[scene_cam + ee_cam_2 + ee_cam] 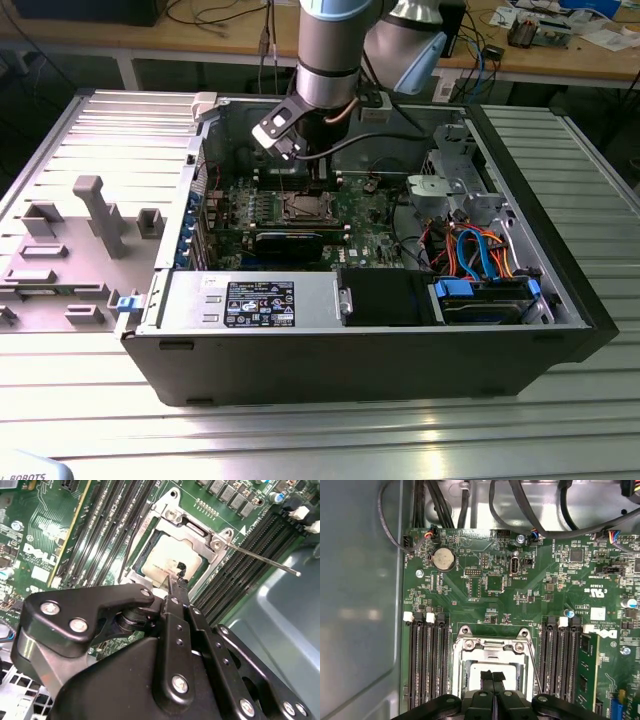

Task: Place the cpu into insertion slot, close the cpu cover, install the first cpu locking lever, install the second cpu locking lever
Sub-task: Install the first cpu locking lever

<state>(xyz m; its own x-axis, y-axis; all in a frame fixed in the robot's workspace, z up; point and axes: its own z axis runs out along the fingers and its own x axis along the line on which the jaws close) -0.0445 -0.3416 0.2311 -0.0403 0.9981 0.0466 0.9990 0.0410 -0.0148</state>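
Note:
My gripper (pixel 492 675) is shut, its two black fingertips pressed together with nothing between them. It hangs just above the cpu (pixel 161 560), whose dull silver top lies flat in the insertion slot (pixel 303 207). The silvery cpu cover (pixel 492 653) lies down around the chip, which shows through its square cutout (pixel 474 672). One thin wire locking lever (pixel 265 560) sticks out free from a corner of the cover (pixel 200 534). A second lever (pixel 131 547) runs along the opposite side of the socket. In the exterior view the gripper (pixel 317 180) reaches down into the open computer case.
Long black memory slots (pixel 427 665) flank the socket on both sides. Black cables (pixel 520 505) run along the board's far edge beside the grey case wall (pixel 360 605). A power supply (pixel 250 300), a black card (pixel 290 240) and a drive cage (pixel 480 290) fill the case's near side.

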